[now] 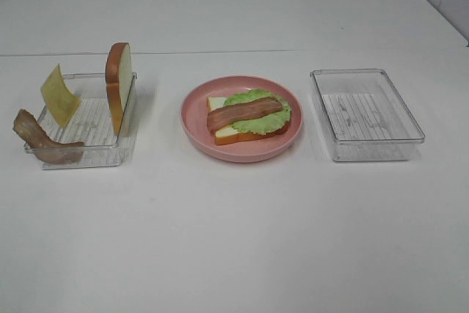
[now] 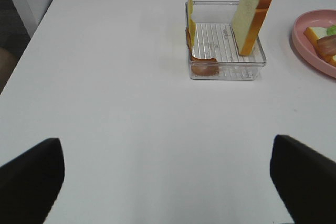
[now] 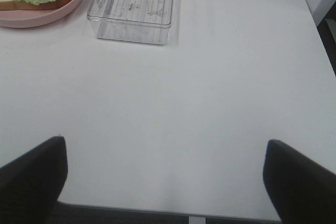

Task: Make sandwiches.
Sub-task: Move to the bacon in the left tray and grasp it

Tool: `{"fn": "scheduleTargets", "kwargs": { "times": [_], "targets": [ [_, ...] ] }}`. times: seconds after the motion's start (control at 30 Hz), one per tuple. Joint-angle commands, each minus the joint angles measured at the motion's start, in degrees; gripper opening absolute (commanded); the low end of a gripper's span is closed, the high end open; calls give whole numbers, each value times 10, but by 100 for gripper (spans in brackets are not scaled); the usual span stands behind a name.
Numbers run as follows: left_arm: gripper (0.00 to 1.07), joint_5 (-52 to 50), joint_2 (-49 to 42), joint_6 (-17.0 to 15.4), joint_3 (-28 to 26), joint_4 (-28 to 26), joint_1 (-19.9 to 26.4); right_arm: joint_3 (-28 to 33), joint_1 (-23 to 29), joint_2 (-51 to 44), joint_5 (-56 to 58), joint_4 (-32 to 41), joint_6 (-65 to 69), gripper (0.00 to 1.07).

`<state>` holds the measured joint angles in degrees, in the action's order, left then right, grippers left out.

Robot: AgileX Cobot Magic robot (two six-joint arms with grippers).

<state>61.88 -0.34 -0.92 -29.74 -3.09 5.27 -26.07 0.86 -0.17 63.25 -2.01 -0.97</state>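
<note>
Both left claw [image 2: 168,182] and right claw [image 3: 167,182] are gaping empty; cheese [image 1: 58,95] leaning in tray [image 1: 88,157] is looking thin, floppy: pinch top edge.

No lettering, label, brand, number or sign can be read anywhere on the clear trays [image 1: 352,71], the pink plate [image 1: 188,119] or the table [image 1: 234,240].

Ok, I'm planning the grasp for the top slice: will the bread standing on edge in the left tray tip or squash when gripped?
Likely tippy: the bread slice stands on its narrow edge, slightly tilted, at one side of the tray, so a nudge could topple it. Probably fairly stiff, since it stands without sagging. It looks like a light toy.
</note>
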Motion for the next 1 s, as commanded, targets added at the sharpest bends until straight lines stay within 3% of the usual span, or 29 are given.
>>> {"fn": "scheduleTargets", "kwargs": {
  "times": [0.03, 1.0],
  "targets": [
    [101, -3, -5, 0, 2, -4, 1, 1, -3, -21, -2, 2, -7, 99],
    [101, -3, -5, 0, 2, -4, 1, 1, -3, -21, -2, 2, -7, 99]
  ]
}}
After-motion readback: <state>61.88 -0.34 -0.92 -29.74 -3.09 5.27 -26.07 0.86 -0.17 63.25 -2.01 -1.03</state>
